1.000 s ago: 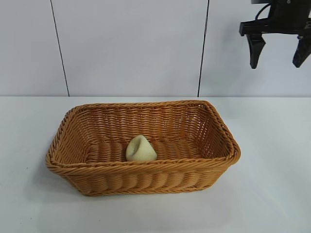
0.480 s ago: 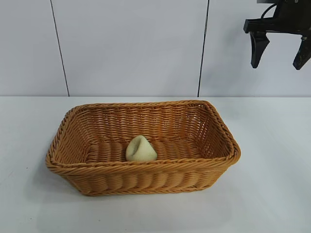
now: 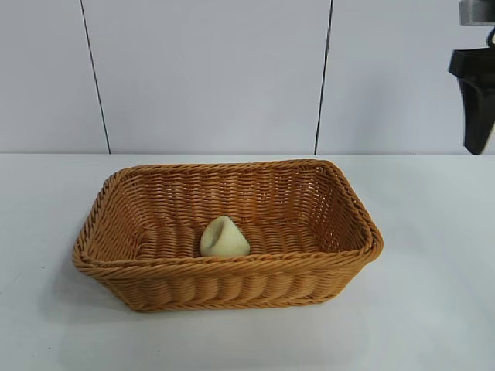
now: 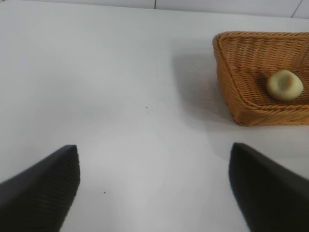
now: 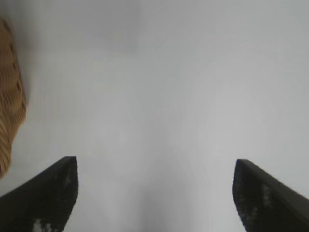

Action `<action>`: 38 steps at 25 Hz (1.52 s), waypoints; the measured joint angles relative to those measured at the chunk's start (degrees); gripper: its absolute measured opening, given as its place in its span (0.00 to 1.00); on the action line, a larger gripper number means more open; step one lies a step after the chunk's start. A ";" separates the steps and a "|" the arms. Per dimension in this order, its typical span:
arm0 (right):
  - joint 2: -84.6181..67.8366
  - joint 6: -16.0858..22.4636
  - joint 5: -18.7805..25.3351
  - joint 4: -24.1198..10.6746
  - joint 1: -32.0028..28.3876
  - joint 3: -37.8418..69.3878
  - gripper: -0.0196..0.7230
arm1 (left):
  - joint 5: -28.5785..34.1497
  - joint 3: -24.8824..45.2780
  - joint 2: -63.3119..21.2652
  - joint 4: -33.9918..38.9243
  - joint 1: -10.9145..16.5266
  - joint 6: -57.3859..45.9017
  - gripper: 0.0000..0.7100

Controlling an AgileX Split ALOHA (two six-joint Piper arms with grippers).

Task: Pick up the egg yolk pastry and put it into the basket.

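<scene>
The pale cream-yellow egg yolk pastry lies inside the orange-tan wicker basket, near its front wall. Both show in the left wrist view, the pastry in the basket. My right gripper is high at the right edge of the exterior view, where only one finger shows; in its wrist view it is open and empty over bare table, with the basket's rim at the side. My left gripper is open and empty over bare table, apart from the basket; it is out of the exterior view.
The white table surrounds the basket. A white panelled wall stands behind it.
My right gripper has moved right and slightly down, away from the basket, until only one finger stays in the exterior view. The pastry and basket have not moved.
</scene>
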 joint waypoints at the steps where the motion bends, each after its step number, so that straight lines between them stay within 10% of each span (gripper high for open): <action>1: -2.94 -0.30 0.09 0.00 0.00 2.72 0.87 | 0.00 0.00 0.00 0.00 0.00 0.00 0.86; 17: -49.25 -3.06 -9.36 0.00 0.00 40.22 0.87 | 0.05 0.00 0.00 0.00 0.00 0.00 0.86; 38: -91.27 -3.21 -10.97 0.79 0.00 41.72 0.87 | 0.05 0.00 0.00 0.00 0.00 0.00 0.86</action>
